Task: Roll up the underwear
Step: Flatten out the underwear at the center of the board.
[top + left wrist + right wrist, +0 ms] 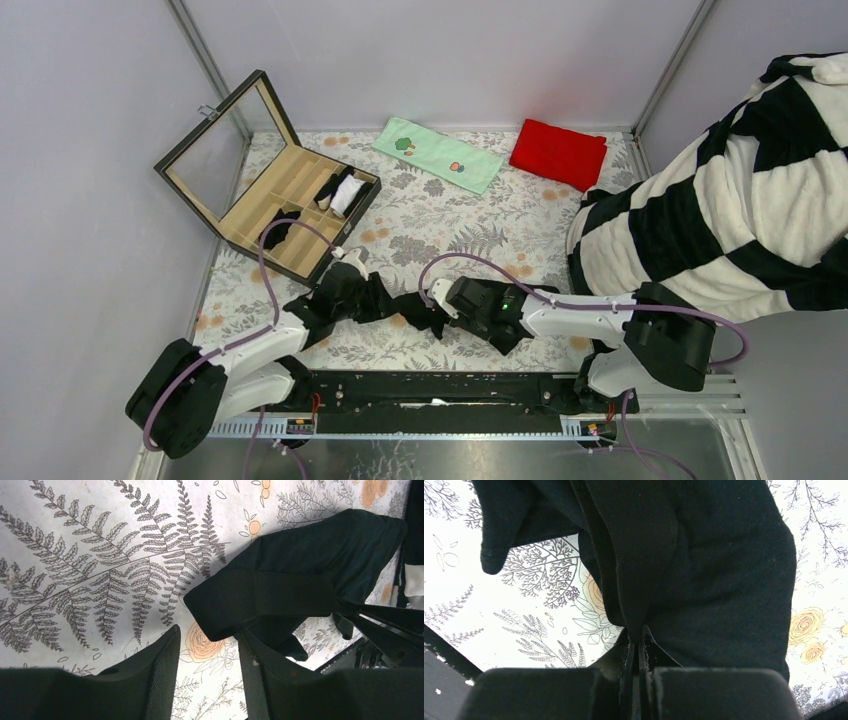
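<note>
One black underwear [414, 312] lies crumpled on the floral tablecloth between my two grippers, near the table's front edge. In the right wrist view the underwear [724, 575] fills the upper frame, and my right gripper [637, 632] is shut on a raised fold of it. In the left wrist view the same underwear [300, 575] lies just ahead. My left gripper [207, 631] stands open over bare tablecloth, its right finger [260, 670] at the cloth's near corner. From above, the left gripper [385, 300] and right gripper [438, 303] face each other across the garment.
An open wooden divider box [262, 206] with a glass lid stands at the back left, holding dark and white rolled pieces. A green towel [437, 155] and a red cloth [557, 152] lie at the back. A black-and-white striped blanket [720, 210] hangs over the right side.
</note>
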{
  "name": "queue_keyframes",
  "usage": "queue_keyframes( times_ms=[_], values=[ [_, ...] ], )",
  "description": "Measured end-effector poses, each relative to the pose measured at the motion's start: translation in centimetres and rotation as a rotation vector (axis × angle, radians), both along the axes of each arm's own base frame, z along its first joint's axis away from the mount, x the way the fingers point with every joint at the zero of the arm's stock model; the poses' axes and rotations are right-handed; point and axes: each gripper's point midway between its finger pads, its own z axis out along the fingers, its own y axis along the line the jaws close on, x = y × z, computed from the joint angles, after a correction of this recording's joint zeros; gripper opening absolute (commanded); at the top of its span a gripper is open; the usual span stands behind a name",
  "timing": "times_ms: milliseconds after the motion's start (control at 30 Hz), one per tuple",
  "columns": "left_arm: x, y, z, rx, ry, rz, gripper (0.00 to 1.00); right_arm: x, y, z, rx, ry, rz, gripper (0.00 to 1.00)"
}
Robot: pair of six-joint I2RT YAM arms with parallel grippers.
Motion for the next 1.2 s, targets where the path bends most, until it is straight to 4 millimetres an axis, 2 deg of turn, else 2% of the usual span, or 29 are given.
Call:
queue_keyframes(
  times_ms=[67, 167, 300, 400, 467, 567, 700, 733, 833, 967, 1167, 1200],
  values=[
    [0.2, -0.1, -0.3, 0.006, -0.002, -0.006, 0.35, 0.0, 0.1, 0.2, 0.009, -0.001, -0.002, 0.00],
    [0.3, -0.1, -0.8, 0.022, -0.006, -0.019, 0.24, 0.0, 0.4, 0.9, 0.034, -0.007, -0.003, 0.00],
    [0.5, -0.1, -1.2, 0.043, -0.012, -0.035, 0.00, 0.2, 1.1, 2.2, 0.077, -0.018, -0.009, 0.00],
    [1.1, -0.3, -0.7, 0.048, -0.036, -0.045, 0.00, 0.3, 1.5, 3.2, 0.104, -0.018, -0.016, 0.00],
    [1.8, -0.6, 0.3, 0.049, -0.072, -0.052, 0.00, 0.0, 1.8, 4.2, 0.131, -0.008, -0.018, 0.00],
    [3.3, -1.1, 3.6, 0.033, -0.173, -0.060, 0.00, -0.5, 2.0, 6.4, 0.181, 0.008, -0.029, 0.00],
    [5.0, -1.4, 10.5, -0.007, -0.351, -0.057, 0.00, -1.4, 2.3, 10.7, 0.276, 0.028, -0.043, 0.00],
    [5.1, -1.4, 12.4, -0.022, -0.395, -0.056, 0.00, -1.7, 2.4, 11.9, 0.299, 0.036, -0.050, 0.00],
    [4.9, -1.0, 16.2, -0.045, -0.469, -0.053, 0.00, -2.8, 2.3, 15.3, 0.355, 0.081, -0.069, 0.00],
    [3.5, 0.1, 19.2, -0.040, -0.487, -0.057, 0.00, -5.0, 2.7, 18.6, 0.427, 0.192, -0.089, 0.00],
    [-0.4, 1.7, 22.3, -0.066, -0.478, -0.091, 0.00, -9.8, 3.7, 20.1, 0.517, 0.461, -0.080, 0.01],
    [-1.2, 2.0, 22.5, -0.074, -0.465, -0.099, 0.00, -10.3, 3.8, 20.3, 0.529, 0.494, -0.075, 0.05]
  ],
)
